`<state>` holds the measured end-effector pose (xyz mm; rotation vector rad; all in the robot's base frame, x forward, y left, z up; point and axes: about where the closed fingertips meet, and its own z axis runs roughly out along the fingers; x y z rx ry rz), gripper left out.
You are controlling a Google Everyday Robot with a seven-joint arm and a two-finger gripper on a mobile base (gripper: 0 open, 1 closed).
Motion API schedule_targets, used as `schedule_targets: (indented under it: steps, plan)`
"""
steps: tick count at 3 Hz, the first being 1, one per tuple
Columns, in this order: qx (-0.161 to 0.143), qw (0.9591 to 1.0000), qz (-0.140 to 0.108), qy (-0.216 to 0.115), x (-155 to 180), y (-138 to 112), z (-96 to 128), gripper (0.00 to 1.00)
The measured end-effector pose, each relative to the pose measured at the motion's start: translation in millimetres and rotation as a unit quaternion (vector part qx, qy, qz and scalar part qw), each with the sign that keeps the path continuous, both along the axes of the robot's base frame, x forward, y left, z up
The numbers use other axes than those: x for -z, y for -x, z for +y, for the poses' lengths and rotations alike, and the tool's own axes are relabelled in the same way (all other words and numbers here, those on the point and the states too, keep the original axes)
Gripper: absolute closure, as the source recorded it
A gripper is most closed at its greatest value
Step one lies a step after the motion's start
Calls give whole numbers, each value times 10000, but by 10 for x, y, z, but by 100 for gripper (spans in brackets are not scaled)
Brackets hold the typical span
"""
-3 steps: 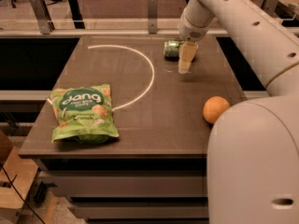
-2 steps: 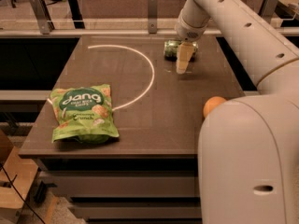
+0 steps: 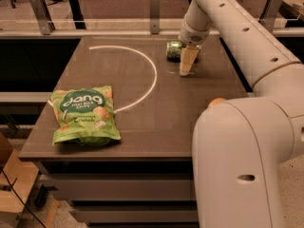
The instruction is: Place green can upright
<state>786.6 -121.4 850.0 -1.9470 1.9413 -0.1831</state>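
**Dark tabletop, green can at the far side beside the gripper**

Camera view. Dark brown table (image 3: 118, 141) with drawer fronts below its near edge. Behind it runs a low rail with metal posts (image 3: 154, 6), and past that a brownish floor. A white curved line (image 3: 147, 80) is painted on the tabletop, arcing from the far left toward the middle.

Near left corner: a flat green "dang" snack bag (image 3: 85, 115), lying face up, well apart from everything else.

Far side, right of the arc: the green can (image 3: 174, 50), small and shiny with a pale pattern. It looks to be lying on its side, not upright, though part of it is hidden behind the tool. It rests on the table surface.

The white arm (image 3: 228, 27) reaches in from the upper right and bends down over the far side of the table. Its gripper (image 3: 186, 66) points down at the tabletop with its pale tan tip at or just above the surface. It sits just beside the can, on the can's right and nearer the camera. The gripper is wide open; cannot tell whether it touches the can.

Right edge of the table: an orange (image 3: 216, 101), mostly hidden behind the robot's bulky white body (image 3: 237, 165), which fills the lower right.
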Motion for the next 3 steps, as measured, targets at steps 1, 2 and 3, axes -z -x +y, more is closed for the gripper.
schedule_targets:
  steps: [1, 2, 3]
  plan:
    - [50, 10000, 85, -3, 53, -8, -56, 41]
    - [52, 9999, 89, -7, 40, -9, -59, 64]
    - [64, 10000, 13, -65, -55, -7, -58, 87]
